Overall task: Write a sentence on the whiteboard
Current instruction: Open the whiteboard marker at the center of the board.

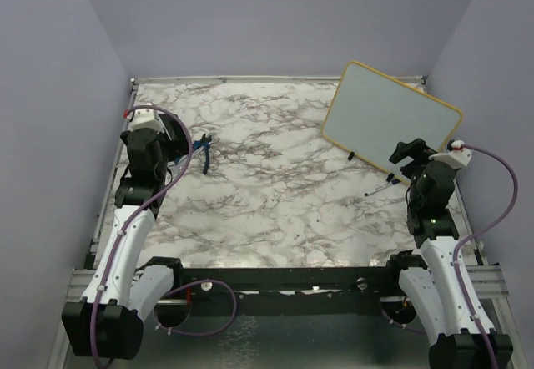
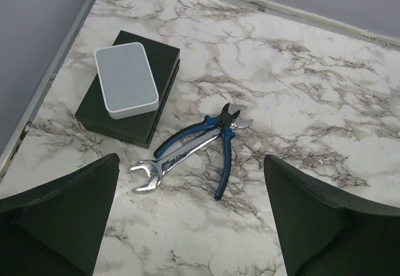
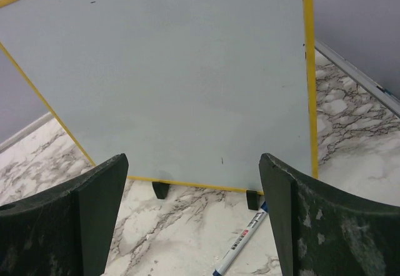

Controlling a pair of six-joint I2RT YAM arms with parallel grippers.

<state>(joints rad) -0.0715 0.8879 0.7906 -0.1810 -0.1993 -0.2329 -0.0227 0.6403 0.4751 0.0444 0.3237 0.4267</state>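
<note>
Bolted side by side at the near edge of the marbled surface (image 1: 267, 210).

On the left: folded at the elbow, then stretched up along the left border. Ends in the left tool (image 2: 190, 163), poised above the surface and tipped downward, with fingers spread wide and nothing between them. Just beyond those fingers, a silver wrench (image 2: 164, 163) lying against blue-handled pliers (image 2: 220, 140), touching and crossing them. A little farther and to the left, a black box with a smaller grey box on top, flat on the surface near the left rail.

On the right: raised steeply from the base, bent forward at the wrist and aimed at the far right corner. Ends in the right tool (image 3: 194, 163), likewise opened wide and empty, clear of the surface. Just past it, a marker (image 3: 240, 241) lying flat. Immediately behind the marker, the whiteboard (image 3: 187, 70), standing on two small black feet (image 3: 160, 189) at the far right of the surface, turned to face the right tool and leaning back. Yellow-framed, with a pale face bearing only a few tiny dark specks.
</note>
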